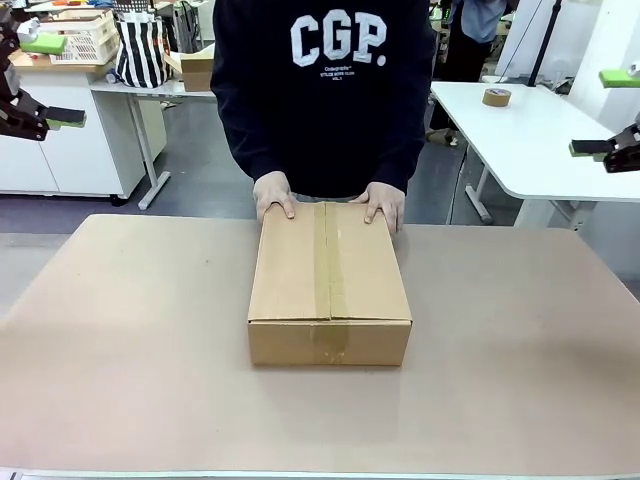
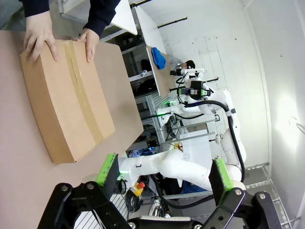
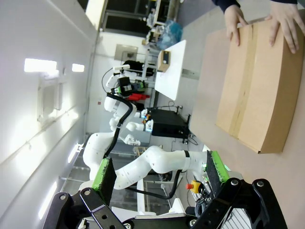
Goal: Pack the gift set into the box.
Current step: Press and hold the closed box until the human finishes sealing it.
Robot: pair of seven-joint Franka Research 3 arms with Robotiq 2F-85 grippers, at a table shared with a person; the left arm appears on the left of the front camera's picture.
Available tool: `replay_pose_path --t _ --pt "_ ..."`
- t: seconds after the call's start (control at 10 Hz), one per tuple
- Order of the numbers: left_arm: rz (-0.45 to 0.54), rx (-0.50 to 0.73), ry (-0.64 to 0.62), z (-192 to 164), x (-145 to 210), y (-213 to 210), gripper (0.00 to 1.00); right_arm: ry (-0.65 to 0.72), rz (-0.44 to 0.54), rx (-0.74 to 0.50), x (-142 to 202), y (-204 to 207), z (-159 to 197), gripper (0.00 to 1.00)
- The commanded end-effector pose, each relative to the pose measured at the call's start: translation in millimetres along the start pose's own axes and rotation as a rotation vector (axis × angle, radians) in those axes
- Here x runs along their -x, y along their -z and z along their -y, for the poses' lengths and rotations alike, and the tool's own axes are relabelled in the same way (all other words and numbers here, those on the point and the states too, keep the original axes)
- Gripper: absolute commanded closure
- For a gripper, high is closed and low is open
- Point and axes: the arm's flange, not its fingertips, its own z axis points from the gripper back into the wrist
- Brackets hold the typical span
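Holds the black, green-padded left gripper (image 1: 58, 82) and right gripper (image 1: 603, 112) spread wide and empty, raised at the side edges, well apart from the large plain brown corrugated cardboard box (image 1: 330, 285) lying shut and taped mid-way on the tan table (image 1: 120, 350), between them, seemingly no nearer to either. Runs lengthwise from the robot toward the person, with that person's right hand (image 1: 275, 196) and left hand (image 1: 382, 206) resting on its far edge.
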Motion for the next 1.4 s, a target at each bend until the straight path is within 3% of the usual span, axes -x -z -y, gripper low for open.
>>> replay_pose_path --t 0.0,0.2,0.3,0.9,1.0,1.1,1.2,1.3 --pt "0.009 0.024 0.0 2.0 0.4 1.5 0.0 -0.009 0.008 -0.022 -1.5 2.0 -2.2 0.0" --pt "-0.054 0.005 -0.003 -3.3 -4.5 10.4 0.0 0.009 -0.056 0.001 -6.0 10.4 0.6 0.0" --pt "0.001 -0.001 0.0 -0.1 0.0 -0.3 0.0 0.0 0.001 0.0 0.0 -0.2 0.1 0.0" --pt "-0.002 -0.007 -0.008 -3.5 -0.5 -0.2 0.0 0.009 -0.001 0.005 -0.3 -0.6 2.8 0.0" --pt "-0.047 -0.072 0.149 -10.9 -1.4 17.0 0.0 -0.189 -0.04 0.089 -4.5 19.3 6.4 0.0" --pt "-0.053 -0.176 0.36 -19.9 -3.0 39.7 0.0 -0.351 -0.137 0.087 -6.9 40.1 12.6 0.0" --pt "-0.093 -0.313 0.646 -29.6 -3.1 72.2 0.0 -0.568 -0.159 0.083 -10.1 68.3 20.5 0.0" --pt "-0.133 -0.307 0.801 -36.0 0.0 95.0 0.0 -0.76 -0.189 0.17 -7.9 98.8 26.4 0.0"
